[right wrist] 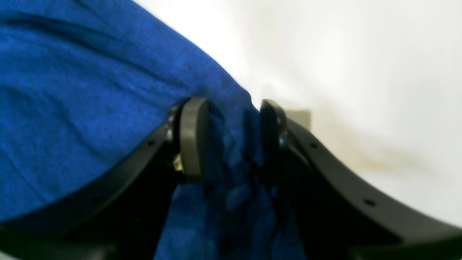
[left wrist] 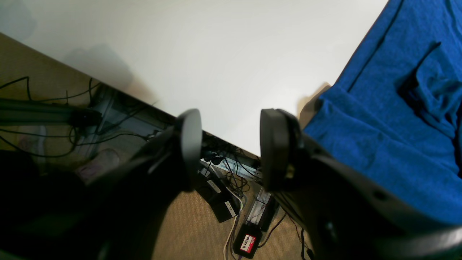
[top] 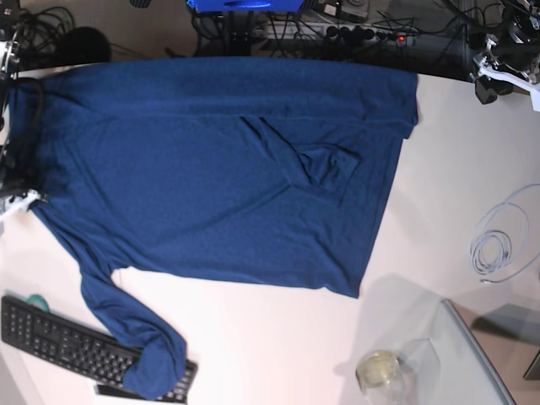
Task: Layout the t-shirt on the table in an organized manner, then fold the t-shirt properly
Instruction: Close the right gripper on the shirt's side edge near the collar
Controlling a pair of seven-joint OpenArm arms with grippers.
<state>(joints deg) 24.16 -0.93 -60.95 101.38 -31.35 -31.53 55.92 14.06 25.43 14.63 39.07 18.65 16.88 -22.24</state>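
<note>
One t-shirt (top: 211, 169) spread flat, long axis across table (top: 278, 337), sleeve toward keyboard (top: 59, 342).

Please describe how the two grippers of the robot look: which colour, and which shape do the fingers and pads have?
Both the left gripper and the right gripper are matte black. Each has two curved fingers with small round holes, ending in flat oval pads. No markings or cables are visible on them.
</note>
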